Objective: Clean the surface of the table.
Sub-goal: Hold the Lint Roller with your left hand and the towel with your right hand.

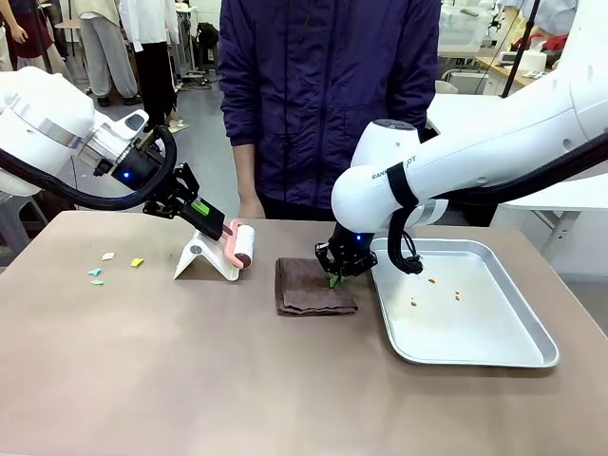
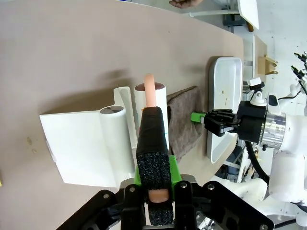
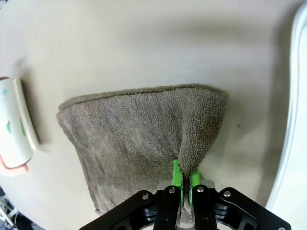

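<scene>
The tan-brown table point(image 1: 190, 380) carries a folded brown cloth point(image 1: 313, 285) at its middle. My right gripper point(image 1: 335, 277) is shut on the cloth's right edge, and in the right wrist view the pinched fold point(image 3: 199, 139) rises between the green pads. My left gripper point(image 1: 211, 224) is shut on the pink handle of a lint roller point(image 1: 243, 245). The roller point(image 2: 154, 103) rests in its white stand point(image 1: 204, 261), just left of the cloth. Small coloured paper scraps point(image 1: 114, 267) lie on the table at the left.
A silver tray point(image 1: 513, 356) with a few brown crumbs stands on the right side of the table. A person in a dark jacket point(image 1: 328, 95) stands at the far edge, one hand near the table. The near half of the table is bare.
</scene>
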You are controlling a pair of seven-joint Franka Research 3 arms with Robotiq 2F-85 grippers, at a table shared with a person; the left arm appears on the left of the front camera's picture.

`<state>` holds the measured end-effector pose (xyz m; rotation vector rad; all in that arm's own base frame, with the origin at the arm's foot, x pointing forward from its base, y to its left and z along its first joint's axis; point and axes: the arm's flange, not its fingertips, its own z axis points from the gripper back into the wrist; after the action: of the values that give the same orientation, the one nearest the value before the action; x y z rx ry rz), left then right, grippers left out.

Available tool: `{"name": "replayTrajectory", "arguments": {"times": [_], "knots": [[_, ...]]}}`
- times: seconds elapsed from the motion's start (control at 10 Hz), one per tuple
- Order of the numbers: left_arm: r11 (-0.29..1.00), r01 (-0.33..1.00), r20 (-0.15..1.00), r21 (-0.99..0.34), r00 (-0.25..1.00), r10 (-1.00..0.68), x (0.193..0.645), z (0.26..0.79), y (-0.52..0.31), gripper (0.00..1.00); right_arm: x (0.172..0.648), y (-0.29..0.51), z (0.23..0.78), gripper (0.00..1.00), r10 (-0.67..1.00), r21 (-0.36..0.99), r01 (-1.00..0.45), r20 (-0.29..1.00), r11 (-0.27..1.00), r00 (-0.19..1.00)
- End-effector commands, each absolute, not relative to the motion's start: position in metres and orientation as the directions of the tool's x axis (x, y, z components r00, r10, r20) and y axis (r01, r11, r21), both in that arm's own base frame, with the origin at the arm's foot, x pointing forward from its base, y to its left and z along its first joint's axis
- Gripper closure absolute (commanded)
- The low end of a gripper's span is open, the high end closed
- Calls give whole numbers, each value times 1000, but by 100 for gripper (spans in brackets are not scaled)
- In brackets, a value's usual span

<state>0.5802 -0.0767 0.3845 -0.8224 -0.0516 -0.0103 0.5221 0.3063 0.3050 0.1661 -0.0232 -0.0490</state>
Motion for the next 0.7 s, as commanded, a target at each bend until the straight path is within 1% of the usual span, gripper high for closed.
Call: {"name": "replayTrajectory", "arguments": {"times": [0.0, 0.2, 0.3, 0.4, 0.5, 0.6], "knots": [[693, 11, 35, -721, 999, 20, 584, 390, -78, 100, 527, 307, 300, 100, -62, 180, 61, -1, 982, 998], [688, 9, 30, -726, 999, 18, 584, 391, -78, 100, 524, 300, 306, 100, -68, 201, 63, 19, 978, 997], [672, 7, 26, -741, 999, 19, 582, 393, -78, 100, 518, 291, 317, 100, -65, 253, 55, 33, 966, 997], [623, 35, 49, -781, 999, 5, 573, 405, -75, 100, 502, 272, 341, 100, -11, 422, -14, 57, 906, 998], [609, 65, 83, -791, 997, 2, 563, 418, -70, 100, 487, 252, 360, 100, -13, 568, -40, 89, 822, 996], [518, 133, 136, -845, 990, -32, 549, 435, -64, 100, 471, 232, 374, 100, 9, 710, -88, 115, 699, 993]]}}
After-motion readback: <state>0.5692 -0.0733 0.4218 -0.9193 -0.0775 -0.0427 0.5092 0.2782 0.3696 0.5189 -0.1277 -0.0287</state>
